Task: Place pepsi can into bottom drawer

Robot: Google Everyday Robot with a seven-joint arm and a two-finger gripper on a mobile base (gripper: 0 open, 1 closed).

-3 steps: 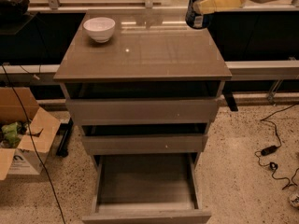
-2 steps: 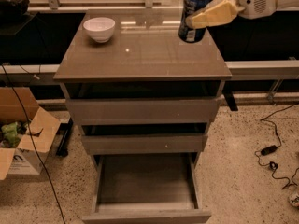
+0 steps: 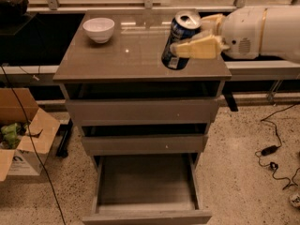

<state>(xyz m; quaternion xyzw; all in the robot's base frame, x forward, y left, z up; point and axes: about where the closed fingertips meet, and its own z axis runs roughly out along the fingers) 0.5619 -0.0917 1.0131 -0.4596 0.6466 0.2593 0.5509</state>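
Observation:
The pepsi can (image 3: 180, 39), dark blue with a silver top, is tilted and held in the air above the right part of the cabinet top (image 3: 131, 55). My gripper (image 3: 194, 37) comes in from the right on a white arm (image 3: 260, 32) and is shut on the can, with one pale finger (image 3: 199, 48) across its front. The bottom drawer (image 3: 145, 186) is pulled out and open below, its grey inside bare.
A white bowl (image 3: 99, 29) stands on the cabinet top at the back left. The two upper drawers (image 3: 143, 111) are slightly ajar. A cardboard box (image 3: 18, 135) sits on the floor at left. Cables (image 3: 272, 153) lie on the floor at right.
The gripper has carried the can forward and lower, from the cabinet's back right edge to above its front right part. The can now tilts more.

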